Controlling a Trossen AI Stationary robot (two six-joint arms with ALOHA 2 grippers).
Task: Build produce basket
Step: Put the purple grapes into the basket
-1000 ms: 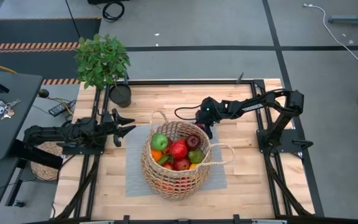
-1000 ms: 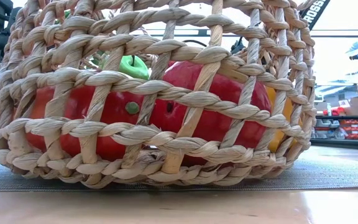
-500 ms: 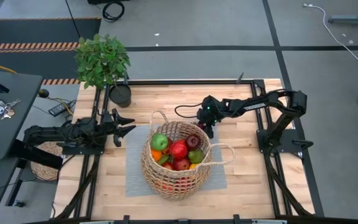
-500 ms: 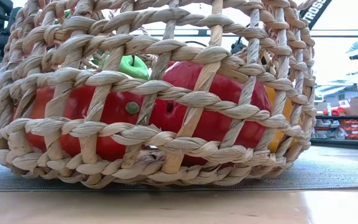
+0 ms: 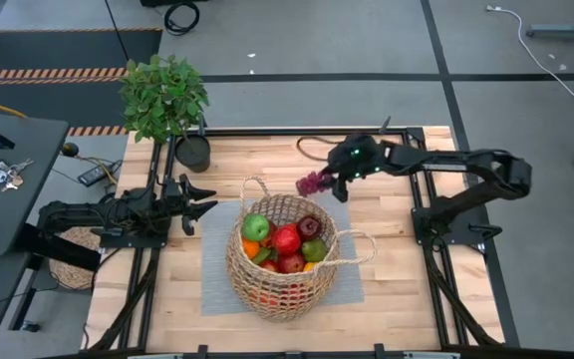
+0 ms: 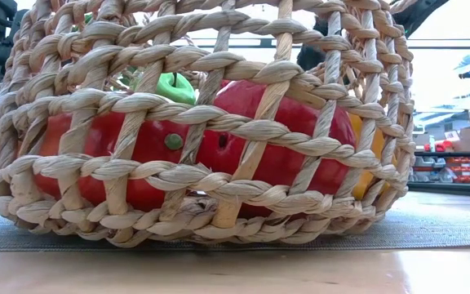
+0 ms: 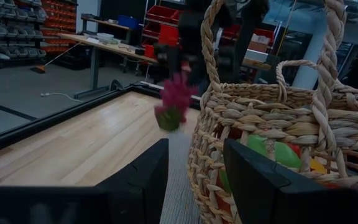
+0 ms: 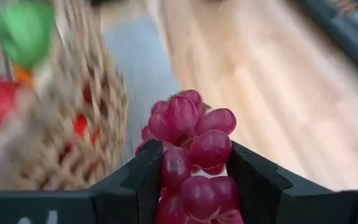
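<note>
One right gripper [image 8: 192, 186] clamped on one red grape bunch [image 8: 191, 155] between its fingers, one basket [image 5: 282, 259] beside them, one left gripper [image 5: 199, 199] partly open, empty.

Leafy potted plant [image 5: 164, 96] in a black pot [image 5: 193, 153] standing at the light wooden table's [image 5: 397, 304] ten o'clock corner, grey mat [image 5: 213, 279] lying mid-table, keys [image 5: 1, 173] sitting on a dark desk [image 5: 8, 214] at nine o'clock, white cable [image 5: 546, 55] trailing across the floor at two o'clock, red storage bins [image 7: 166, 15] lining shelves in the room beyond
</note>
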